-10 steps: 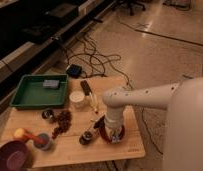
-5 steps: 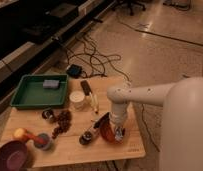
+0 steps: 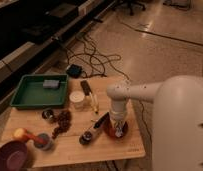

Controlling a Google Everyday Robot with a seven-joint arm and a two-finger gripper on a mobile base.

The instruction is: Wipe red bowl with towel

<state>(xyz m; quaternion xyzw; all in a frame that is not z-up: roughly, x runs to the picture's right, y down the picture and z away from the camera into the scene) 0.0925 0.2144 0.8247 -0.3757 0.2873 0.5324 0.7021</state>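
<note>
the jaws [image 3: 116, 131] reach down into the red bowl [image 3: 116, 132]; their state cannot be told.

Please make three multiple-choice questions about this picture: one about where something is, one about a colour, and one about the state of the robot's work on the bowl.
1. Where is the green tray?
A. far left corner of the wooden table
B. on the floor
C. under the arm

2. What colour is the big bowl at the table's near left corner?
A. white
B. maroon-purple
C. green

3. Where is the gripper?
A. raised high above the tray
B. down on the red bowl
C. off the table

Answers: 1 A, the tray lies at that corner. 2 B, it looks dark maroon. 3 B, the wrist points down into the red bowl.
</note>
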